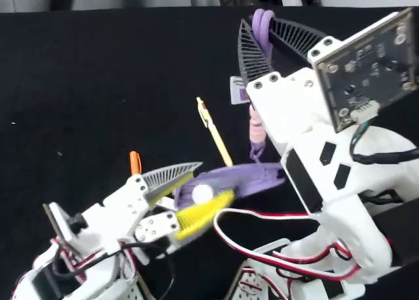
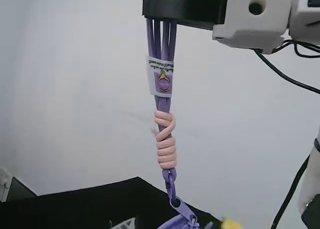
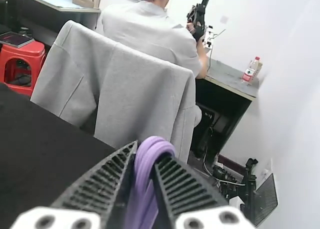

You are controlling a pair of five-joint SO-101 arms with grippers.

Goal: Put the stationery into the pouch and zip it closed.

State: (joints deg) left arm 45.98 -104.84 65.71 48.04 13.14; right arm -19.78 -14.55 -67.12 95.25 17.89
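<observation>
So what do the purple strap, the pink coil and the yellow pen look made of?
Purple strap: looks like matte fabric cord, thin strands looped limply in the right gripper. Pink coil: smooth, faintly shiny, probably plastic or rubber; it keeps its spiral. Yellow pen: likely hard plastic, straight, evenly coloured.

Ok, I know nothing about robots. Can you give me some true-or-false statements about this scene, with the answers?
1. The right gripper holds the pouch's purple strap. True.
2. The yellow pen is inside the pouch. False: it lies on the black table beside it.
3. The left gripper is letting go of the pouch. True.
4. The coil on the strap is green. False: it is pink.
</observation>
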